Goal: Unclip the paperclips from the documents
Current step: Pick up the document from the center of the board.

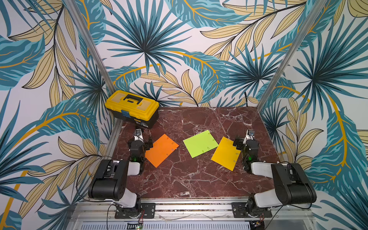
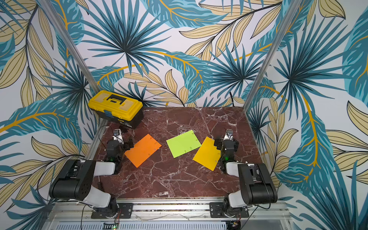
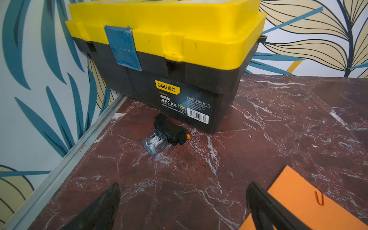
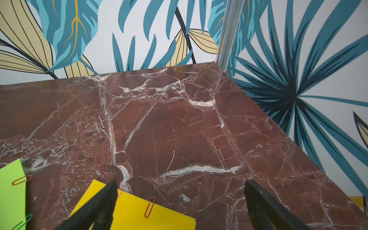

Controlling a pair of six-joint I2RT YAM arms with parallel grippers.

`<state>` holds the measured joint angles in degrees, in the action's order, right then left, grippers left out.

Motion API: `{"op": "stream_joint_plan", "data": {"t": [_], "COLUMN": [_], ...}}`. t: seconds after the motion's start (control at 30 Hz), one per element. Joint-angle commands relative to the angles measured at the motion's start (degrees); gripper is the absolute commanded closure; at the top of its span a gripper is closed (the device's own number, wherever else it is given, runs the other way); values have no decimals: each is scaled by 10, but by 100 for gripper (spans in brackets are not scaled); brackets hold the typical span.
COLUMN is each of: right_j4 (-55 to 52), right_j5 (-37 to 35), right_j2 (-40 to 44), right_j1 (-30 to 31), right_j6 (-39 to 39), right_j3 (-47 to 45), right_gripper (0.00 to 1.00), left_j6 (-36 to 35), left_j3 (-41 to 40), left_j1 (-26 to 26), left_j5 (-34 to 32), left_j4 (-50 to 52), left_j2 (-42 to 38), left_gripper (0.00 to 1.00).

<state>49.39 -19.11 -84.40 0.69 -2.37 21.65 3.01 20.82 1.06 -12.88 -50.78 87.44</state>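
While the left gripper (image 3: pixel 184 187) and right gripper (image 4: pixel 180 182) both gape wide and empty, the orange sheet (image 1: pixel 161 150), green sheet (image 1: pixel 200 143) and yellow sheet (image 1: pixel 226 153) lie between them on the marble table (image 1: pixel 189 179), paperclips (image 4: pixel 149 207) on their edges.

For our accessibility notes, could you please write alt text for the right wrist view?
The open right pincer hangs over a red marble table, holding nothing. Near it lie a yellow sheet and a lime green sheet, each with paperclips on its edge; leaf-patterned walls stand behind.
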Motion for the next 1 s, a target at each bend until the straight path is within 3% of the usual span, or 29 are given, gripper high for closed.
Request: {"op": "stream_joint_plan", "data": {"t": [0.0,0.97], "right_j4": [-6,-9], "right_j5": [-8,-1], "right_j2": [-6,-4], "right_j1": [-2,-4], "right_j6": [-7,-8], "right_j3": [5,7], "right_gripper": [0,1], "left_j6": [0,-1], "left_j3": [11,11], "left_j1": [-6,-6], "left_j5": [-4,-3], "left_j4": [-11,-11], "left_j2": [5,5], "left_gripper": [0,0]}}
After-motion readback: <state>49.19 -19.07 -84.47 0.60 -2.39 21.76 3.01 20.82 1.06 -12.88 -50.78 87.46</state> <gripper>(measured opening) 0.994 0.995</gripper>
